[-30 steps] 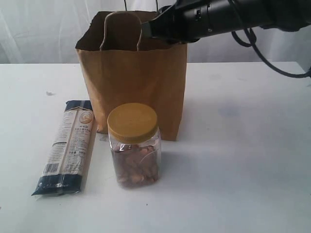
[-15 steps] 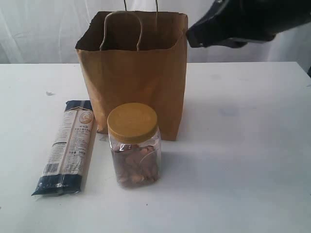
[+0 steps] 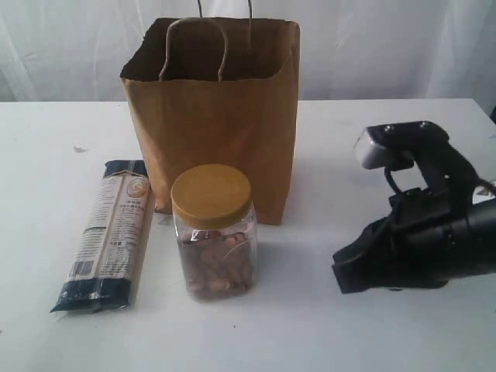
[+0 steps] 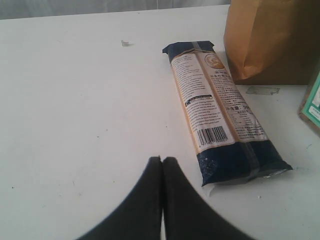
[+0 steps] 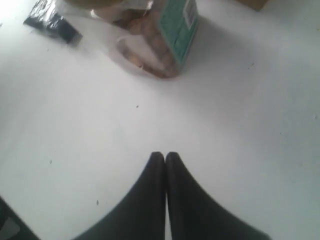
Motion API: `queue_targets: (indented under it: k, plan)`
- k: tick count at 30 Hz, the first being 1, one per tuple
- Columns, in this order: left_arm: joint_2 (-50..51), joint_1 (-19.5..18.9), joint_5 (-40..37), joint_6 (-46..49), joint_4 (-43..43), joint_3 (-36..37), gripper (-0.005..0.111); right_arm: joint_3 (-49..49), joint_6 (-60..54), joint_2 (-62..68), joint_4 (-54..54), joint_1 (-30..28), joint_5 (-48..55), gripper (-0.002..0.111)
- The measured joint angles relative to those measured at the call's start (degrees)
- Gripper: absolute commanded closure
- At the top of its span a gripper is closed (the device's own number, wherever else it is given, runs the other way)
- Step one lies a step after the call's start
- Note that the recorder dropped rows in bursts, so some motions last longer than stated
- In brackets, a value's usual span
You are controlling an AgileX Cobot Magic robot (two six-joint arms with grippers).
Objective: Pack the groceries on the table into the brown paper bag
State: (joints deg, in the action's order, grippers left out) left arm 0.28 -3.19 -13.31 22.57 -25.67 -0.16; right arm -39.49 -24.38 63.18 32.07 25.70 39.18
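Packet (image 3: 105,232) lies flat at the lower left of the exterior frame, its long side running up the picture, navy at both ends and beige between. Above it a small white crumb (image 3: 77,149) sits alone on the table (image 3: 372,333). The left wrist view shows the left gripper (image 4: 161,161) with its two dark fingers pressed together and nothing between them, low over bare table; the packet (image 4: 220,115) lies near it but apart, and a corner of the bag (image 4: 270,40) stands beyond.

At the lower centre of the exterior frame, just right of the packet and not touching it, the jar (image 3: 213,232) stands upright with its yellow lid on (brown contents fill about the lower half). Behind it, filling the upper centre, the bag stands upright and open, one cord handle looping across its mouth; whether jar and bag touch I cannot tell.

At the lower right the black right arm (image 3: 434,240) hangs low over the table, pointing left, well apart from the jar. Its wrist view shows the right gripper (image 5: 165,157) with fingers squeezed together on nothing, over bare table, the jar (image 5: 160,45) ahead of it.
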Motion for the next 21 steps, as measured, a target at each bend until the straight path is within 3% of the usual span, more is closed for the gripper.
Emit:
queue_targets:
  k: [5,12,18,21]
  plan:
    - [0.00,0.00,0.00,0.00,0.00,0.00,0.107,1.84,-1.02,3.53,8.30,0.00,-12.77,0.108]
    - [0.00,0.00,0.00,0.00,0.00,0.00,0.107,-4.63,-10.88,22.47,18.89,0.00,-17.84,0.108]
    - [0.00,0.00,0.00,0.00,0.00,0.00,0.107,-9.54,-22.82,30.55,31.26,3.83,-17.61,0.108]
    - [0.00,0.00,0.00,0.00,0.00,0.00,0.107,-9.78,-35.29,33.41,40.14,8.07,-9.83,0.108]
